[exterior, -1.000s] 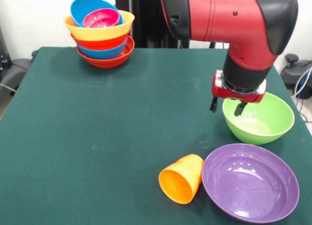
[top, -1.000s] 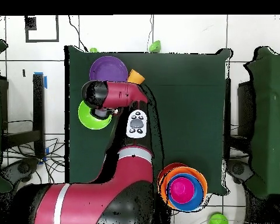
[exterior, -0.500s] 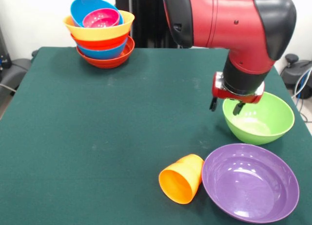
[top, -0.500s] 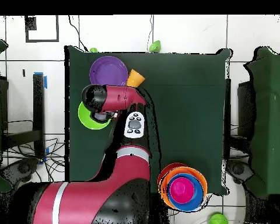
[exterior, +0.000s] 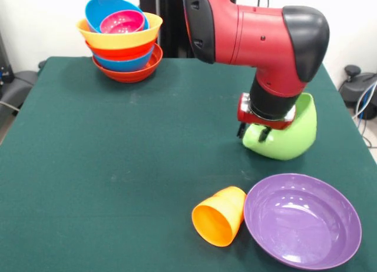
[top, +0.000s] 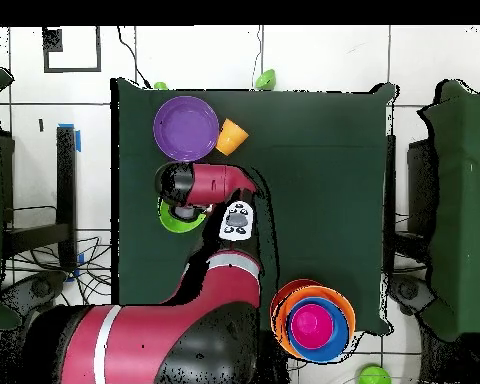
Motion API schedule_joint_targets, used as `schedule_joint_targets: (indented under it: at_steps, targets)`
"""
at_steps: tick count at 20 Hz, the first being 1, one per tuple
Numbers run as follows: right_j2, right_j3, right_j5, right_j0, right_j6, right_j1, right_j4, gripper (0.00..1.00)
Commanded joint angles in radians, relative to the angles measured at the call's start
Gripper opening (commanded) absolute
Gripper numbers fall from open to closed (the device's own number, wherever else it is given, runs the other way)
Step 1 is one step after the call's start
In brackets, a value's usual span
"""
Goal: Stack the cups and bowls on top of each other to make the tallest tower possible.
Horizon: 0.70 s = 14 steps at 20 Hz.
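My gripper is shut on the near rim of a light green bowl, which is tipped up on its side at the right of the table. In the overhead view the arm hides all but a sliver of that green bowl. An orange cup lies on its side next to a wide purple bowl at the front right. The tower stands at the far left corner: red-orange, blue, red-orange and a wide orange bowl, with a blue bowl and a small magenta bowl inside. In the overhead view the cup, purple bowl and tower also show.
The green cloth table spreads wide between the tower and the cup. Small green objects lie on the floor just off the table's edges. A chair base stands beyond the right edge.
The gripper has closed on the green bowl's rim and moved left, dragging the bowl with it and tipping it from upright onto its side.
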Motion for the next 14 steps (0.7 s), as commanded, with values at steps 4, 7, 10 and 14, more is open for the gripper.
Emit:
schedule_joint_targets:
  at_steps: [4, 7, 10, 14]
  targets:
    - [0.036, 0.046, -0.075, -0.01, 0.045, 0.042, -0.076, 0.0]
    - [0.036, 0.037, -0.051, -0.018, 0.037, 0.044, -0.072, 0.0]
    - [0.034, 0.04, -0.051, -0.022, 0.034, 0.042, -0.073, 0.0]
    - [0.039, 0.044, -0.059, -0.03, 0.032, 0.038, -0.069, 0.0]
